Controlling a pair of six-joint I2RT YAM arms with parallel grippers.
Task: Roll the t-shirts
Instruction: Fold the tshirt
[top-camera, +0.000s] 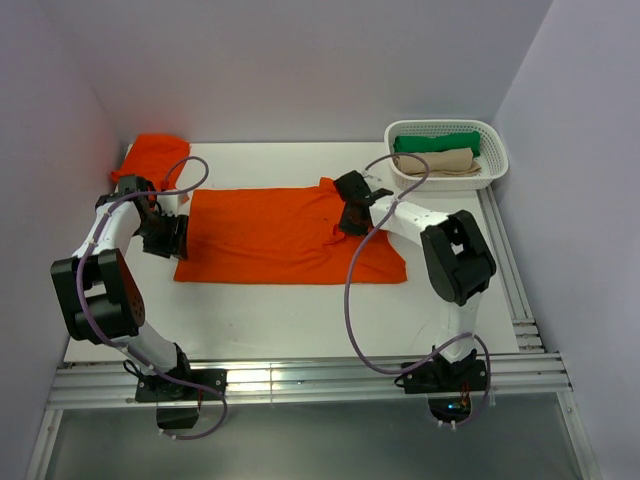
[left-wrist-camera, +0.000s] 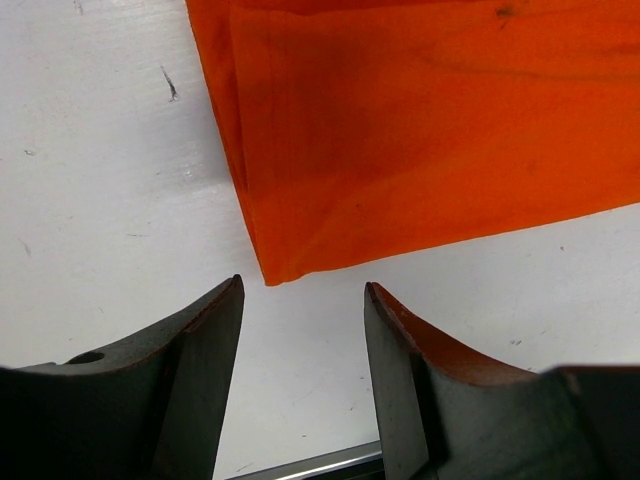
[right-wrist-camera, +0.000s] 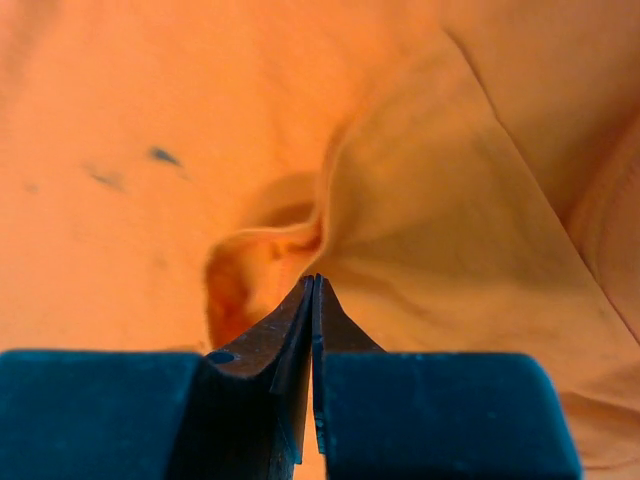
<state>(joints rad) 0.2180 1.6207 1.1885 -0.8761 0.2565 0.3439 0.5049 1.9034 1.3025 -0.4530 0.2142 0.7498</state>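
Fingers of the right hand (right-wrist-camera: 314, 285) are pressed together on a raised fold of the orange t-shirt (top-camera: 285, 232), which lies flat mid-frame on the desk (top-camera: 290, 320). To roll well, I'd keep that pinch low and draw the fold evenly. Left hand (left-wrist-camera: 300, 300), spread and holding nothing, hovers just short of the shirt's corner at centre-left.
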